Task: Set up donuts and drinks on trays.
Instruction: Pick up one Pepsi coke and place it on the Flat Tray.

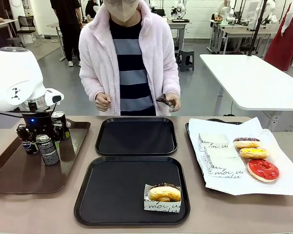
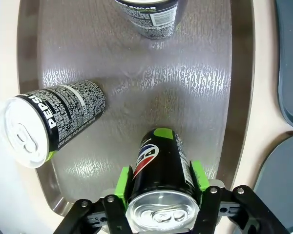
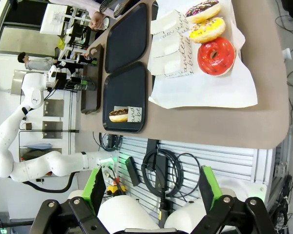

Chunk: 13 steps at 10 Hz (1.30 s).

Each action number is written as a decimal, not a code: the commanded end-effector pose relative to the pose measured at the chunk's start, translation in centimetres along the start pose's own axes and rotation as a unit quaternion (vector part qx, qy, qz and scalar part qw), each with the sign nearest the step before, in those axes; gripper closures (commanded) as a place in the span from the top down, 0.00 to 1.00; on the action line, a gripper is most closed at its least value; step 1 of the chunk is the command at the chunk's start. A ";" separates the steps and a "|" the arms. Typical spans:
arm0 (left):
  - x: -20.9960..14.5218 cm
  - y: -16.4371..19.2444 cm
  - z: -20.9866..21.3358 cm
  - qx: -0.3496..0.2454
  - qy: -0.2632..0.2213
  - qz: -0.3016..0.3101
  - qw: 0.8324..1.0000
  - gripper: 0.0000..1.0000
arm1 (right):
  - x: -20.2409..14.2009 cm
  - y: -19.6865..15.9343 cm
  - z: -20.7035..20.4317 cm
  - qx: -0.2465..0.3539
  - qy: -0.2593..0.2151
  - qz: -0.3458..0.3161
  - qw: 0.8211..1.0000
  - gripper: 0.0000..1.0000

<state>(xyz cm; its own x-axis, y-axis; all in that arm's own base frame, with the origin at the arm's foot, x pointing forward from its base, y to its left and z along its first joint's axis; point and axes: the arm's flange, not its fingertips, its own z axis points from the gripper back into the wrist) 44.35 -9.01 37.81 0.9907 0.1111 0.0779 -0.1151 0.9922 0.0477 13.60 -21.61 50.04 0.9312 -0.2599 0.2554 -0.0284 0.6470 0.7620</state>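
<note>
Left side of the counter: my left claw is clamped on a black-green can, its green pads pressed to both sides of the can, over the brown tray. I cannot tell whether the can's base touches the tray. Two neighbours crowd it. A black Pepsi can stands near on one side, and a third can stands farther along the tray, both apart from the held one. The brown tray's raised rim lies between the held can and the two black trays.

From the front, the near black tray carries a boxed donut, chocolate-topped, in a white paper box at its right front corner. The far black tray lies just beyond it, the two almost edge to edge.

To the right, on white paper, a chocolate-glazed donut, a yellow donut and a red donut sit in a row. They are just beside flat white boxes with black script.

A person in a pale pink fleece stands at the far side. One hand holds tongs above the counter's far edge.

My right claw hangs well off the counter with its fingers spread wide. Cables and a slatted panel lie ahead of it.
</note>
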 end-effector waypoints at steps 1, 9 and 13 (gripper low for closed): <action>-0.5 0.2 -0.2 0.003 -0.012 -0.001 1.000 0.00 | -0.2 -0.2 0.1 0.003 -0.001 0.001 1.000 1.00; -1.6 0.1 14.5 0.001 0.001 -0.058 0.998 0.43 | -0.2 -0.2 0.1 0.003 -0.001 0.001 1.000 1.00; -1.6 0.2 14.3 0.017 0.002 -0.052 0.998 0.43 | -0.2 -0.2 0.1 0.003 -0.001 0.001 1.000 1.00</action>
<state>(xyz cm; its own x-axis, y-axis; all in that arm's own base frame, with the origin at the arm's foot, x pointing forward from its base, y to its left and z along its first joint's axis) 41.57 -9.85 51.93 0.9984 0.0084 0.0565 -0.0134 0.9960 0.0883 13.60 -21.61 50.03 0.9312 -0.2600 0.2553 -0.0283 0.6468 0.7621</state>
